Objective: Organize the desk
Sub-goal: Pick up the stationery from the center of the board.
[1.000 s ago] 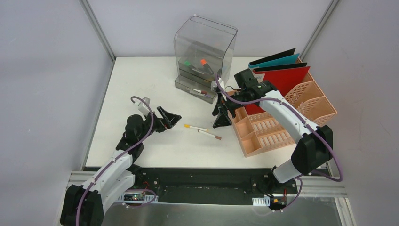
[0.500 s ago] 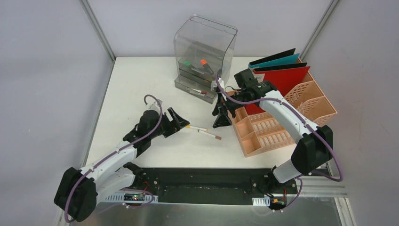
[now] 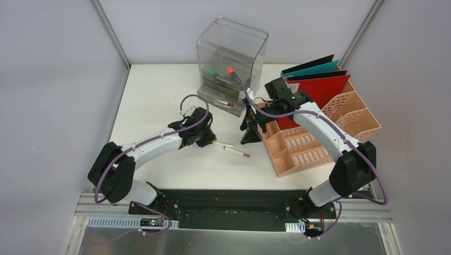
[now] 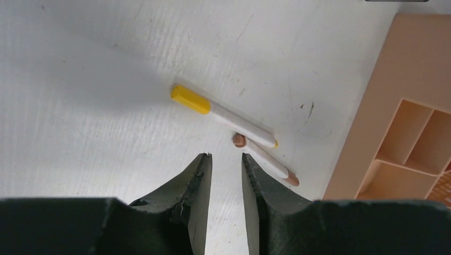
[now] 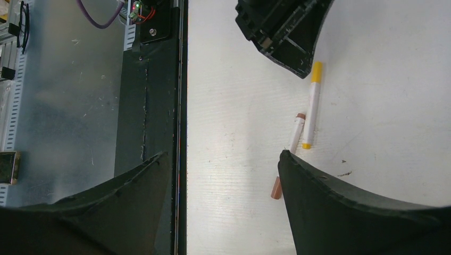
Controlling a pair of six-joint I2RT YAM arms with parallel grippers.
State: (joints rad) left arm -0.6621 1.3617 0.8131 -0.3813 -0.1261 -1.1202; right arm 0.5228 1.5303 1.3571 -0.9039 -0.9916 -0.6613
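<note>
On the white desk (image 3: 154, 95) lie two white markers side by side: one with a yellow cap (image 3: 220, 144) (image 4: 223, 115) and one with brown ends (image 3: 237, 153) (image 4: 263, 160). My left gripper (image 3: 209, 139) (image 4: 226, 155) hovers just left of the markers, tips pointing at them. Its jaws stand a narrow gap apart with only bare desk between them. My right gripper (image 3: 250, 130) (image 5: 223, 154) hangs wide open above the desk just right of the markers, holding nothing. Both markers (image 5: 314, 103) (image 5: 295, 130) lie beyond its right finger.
A peach lattice file rack (image 3: 319, 138) with red and teal folders (image 3: 319, 90) stands at the right. A clear grey drawer box (image 3: 231, 58) holding markers stands at the back centre. The desk's black front edge (image 5: 159, 106) runs near my arm bases.
My left arm has reached forward and to the right up to the two markers, and its jaws have narrowed from wide open. The right arm has not moved.
</note>
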